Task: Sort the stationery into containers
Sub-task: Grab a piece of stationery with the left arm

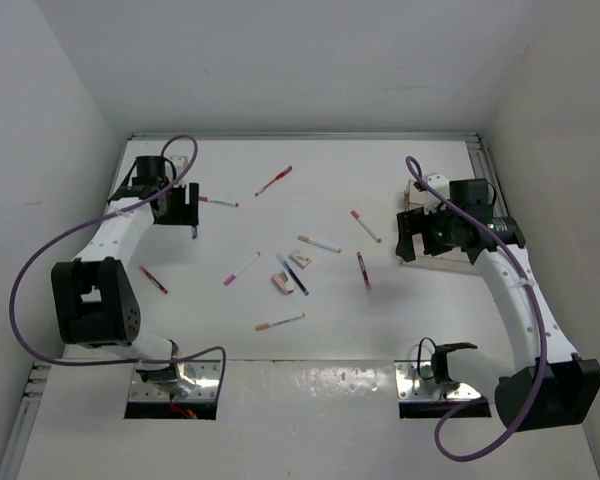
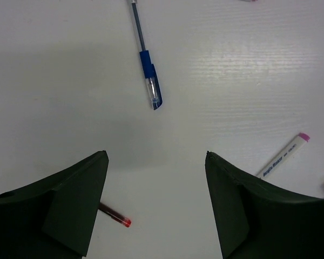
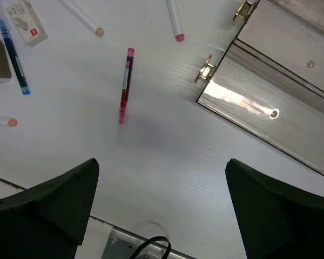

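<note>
only illegible blue lettering on white pen (image 2: 283,156)

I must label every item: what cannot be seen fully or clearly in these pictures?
- Right wrist view: the clear box is cut off by the top and right edges; the print on the eraser is too small to read.
- Top view: the right arm covers most of that box.
- Left wrist view: the left tool hides part of the red pen.

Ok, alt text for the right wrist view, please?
The right gripper hangs open over the white table, holding nothing. A dark red pen lies ahead of it, with the clear box at upper right.
</note>
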Action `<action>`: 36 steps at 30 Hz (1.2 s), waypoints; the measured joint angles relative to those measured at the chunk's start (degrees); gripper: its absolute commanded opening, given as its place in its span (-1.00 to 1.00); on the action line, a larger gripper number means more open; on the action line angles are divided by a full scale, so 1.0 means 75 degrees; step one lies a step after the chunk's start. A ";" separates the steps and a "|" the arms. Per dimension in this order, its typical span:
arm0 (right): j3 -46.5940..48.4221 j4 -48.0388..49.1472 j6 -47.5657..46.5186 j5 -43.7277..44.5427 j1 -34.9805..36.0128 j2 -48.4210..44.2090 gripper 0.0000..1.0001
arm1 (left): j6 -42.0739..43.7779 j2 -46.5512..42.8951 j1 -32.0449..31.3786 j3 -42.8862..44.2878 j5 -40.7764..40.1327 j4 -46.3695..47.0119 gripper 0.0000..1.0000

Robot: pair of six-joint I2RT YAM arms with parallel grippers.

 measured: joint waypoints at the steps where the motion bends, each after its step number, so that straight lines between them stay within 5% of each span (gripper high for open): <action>1: 0.0000 0.0003 0.0000 0.0000 0.0000 0.0017 0.97 | -0.0082 0.0076 0.0000 0.0000 -0.0003 0.0137 0.49; 19: 0.0000 0.0003 -0.0070 0.0006 0.0003 0.0493 0.97 | -0.0510 0.3182 0.0326 0.0962 0.0251 0.0883 0.17; 29: 0.0003 0.0009 -0.0131 0.0003 0.0006 0.0624 0.97 | -0.0428 0.3701 0.0326 0.1448 0.0224 0.1078 -0.43; 33: 0.0003 0.0006 -0.0163 -0.0061 0.0006 0.0627 0.96 | -0.0373 0.3739 0.0329 0.1510 0.0224 0.1008 -0.91; 36: 0.0003 0.0003 -0.0219 -0.0248 0.0003 0.0583 0.94 | -0.0323 0.3724 0.0335 0.1495 0.0271 0.1000 -1.00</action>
